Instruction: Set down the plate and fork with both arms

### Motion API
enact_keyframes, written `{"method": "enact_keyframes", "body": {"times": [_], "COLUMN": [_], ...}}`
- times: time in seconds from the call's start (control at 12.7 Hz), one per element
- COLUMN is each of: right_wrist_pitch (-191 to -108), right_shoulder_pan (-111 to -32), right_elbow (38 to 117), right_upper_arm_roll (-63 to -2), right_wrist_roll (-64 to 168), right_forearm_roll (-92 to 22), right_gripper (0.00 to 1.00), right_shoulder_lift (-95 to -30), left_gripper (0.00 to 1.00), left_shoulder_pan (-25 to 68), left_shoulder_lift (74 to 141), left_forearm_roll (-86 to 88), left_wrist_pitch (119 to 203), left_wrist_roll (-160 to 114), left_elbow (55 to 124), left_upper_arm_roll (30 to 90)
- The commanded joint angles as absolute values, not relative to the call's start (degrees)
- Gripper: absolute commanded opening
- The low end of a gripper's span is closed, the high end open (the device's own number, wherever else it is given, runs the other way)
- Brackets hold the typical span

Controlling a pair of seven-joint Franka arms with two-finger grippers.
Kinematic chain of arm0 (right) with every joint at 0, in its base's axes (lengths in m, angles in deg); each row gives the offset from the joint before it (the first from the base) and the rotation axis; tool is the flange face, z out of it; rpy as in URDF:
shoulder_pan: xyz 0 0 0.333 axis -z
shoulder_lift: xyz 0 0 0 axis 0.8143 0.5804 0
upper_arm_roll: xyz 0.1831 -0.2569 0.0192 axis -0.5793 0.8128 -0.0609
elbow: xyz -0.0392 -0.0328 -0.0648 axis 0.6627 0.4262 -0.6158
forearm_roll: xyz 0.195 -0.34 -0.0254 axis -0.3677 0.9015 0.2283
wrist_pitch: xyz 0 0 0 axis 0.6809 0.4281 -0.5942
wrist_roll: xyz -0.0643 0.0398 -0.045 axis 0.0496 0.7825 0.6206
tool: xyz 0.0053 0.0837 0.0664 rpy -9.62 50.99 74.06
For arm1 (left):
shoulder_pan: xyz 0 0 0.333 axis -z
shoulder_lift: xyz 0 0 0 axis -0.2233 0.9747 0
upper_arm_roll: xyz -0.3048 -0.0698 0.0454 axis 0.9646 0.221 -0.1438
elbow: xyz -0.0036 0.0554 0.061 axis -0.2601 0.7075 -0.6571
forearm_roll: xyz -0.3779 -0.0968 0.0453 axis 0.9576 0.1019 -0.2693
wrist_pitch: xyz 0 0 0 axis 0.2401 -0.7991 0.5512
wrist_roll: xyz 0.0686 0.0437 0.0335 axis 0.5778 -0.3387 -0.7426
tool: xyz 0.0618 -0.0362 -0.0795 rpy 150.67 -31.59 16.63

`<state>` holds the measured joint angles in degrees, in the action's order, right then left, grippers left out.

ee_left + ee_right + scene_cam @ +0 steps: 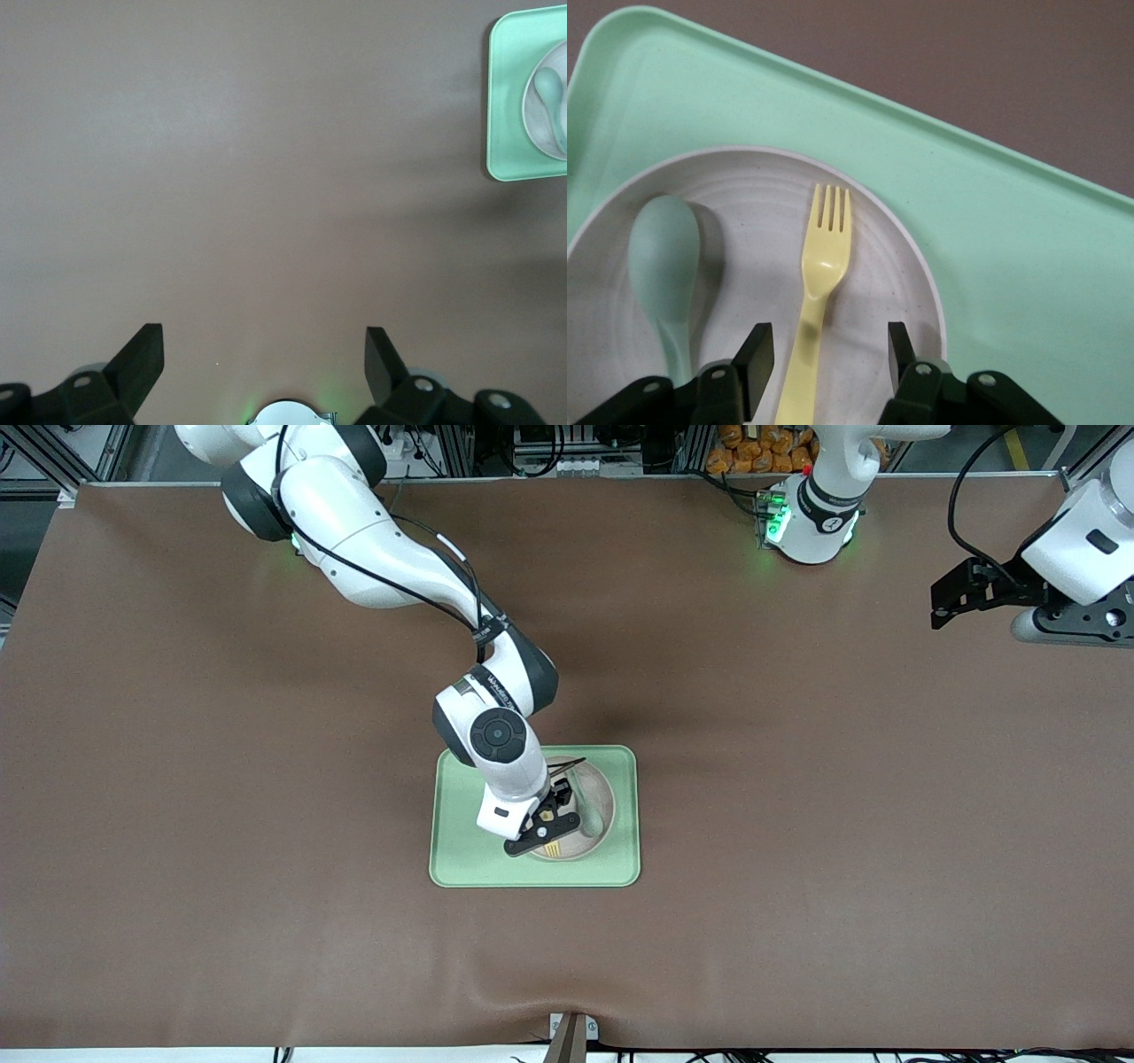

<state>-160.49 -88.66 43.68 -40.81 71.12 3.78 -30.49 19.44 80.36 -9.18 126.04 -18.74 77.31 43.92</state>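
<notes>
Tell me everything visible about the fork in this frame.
The fork is small, pale yellow and looks like plastic, with a slim handle and four short tines. It lies flat on the plate, beside a green spoon, on the tray. The right gripper has a finger on each side of its handle, apparently not touching.

plate: I see 1 round, shallow, pale beige-pink dish w/ raised rim, flat on the green tray, toward the tray's left-arm end.
fork: 1 small pale-yellow plastic fork, 4 short tines, lying flat in the plate, beside the spoon; handle runs between my right gripper's fingers; contact unclear.
</notes>
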Motion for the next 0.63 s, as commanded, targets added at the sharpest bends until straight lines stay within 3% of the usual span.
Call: {"method": "enact_keyframes", "body": {"times": [0.0, 0.24, 0.55], "right_wrist_pitch": [-160.49, -160.40, -160.49], "right_shoulder_pan": [-89.15, -89.15, -89.24], "right_elbow": [43.15, 43.24, 43.24], "right_upper_arm_roll": [-40.38, -40.46, -40.38], "right_wrist_roll": [72.72, 72.81, 72.81], "right_forearm_roll": [4.69, 4.69, 4.69], "right_gripper": [0.57, 0.53, 0.53], "right_shoulder_lift": [-29.64, -29.64, -29.21], "left_gripper": [1.00, 1.00, 1.00], "left_shoulder_pan": [12.94, 12.64, 16.07], "left_shoulder_lift": [78.66, 78.57, 78.57], "left_forearm_roll": [-9.96, -9.95, -9.95], "left_wrist_pitch": [125.35, 125.34, 125.26], "left_wrist_roll": [-17.82, -17.82, -17.65], "left_elbow": [78.40, 78.48, 78.48], "left_upper_arm_roll": [50.62, 51.36, 47.50]}}
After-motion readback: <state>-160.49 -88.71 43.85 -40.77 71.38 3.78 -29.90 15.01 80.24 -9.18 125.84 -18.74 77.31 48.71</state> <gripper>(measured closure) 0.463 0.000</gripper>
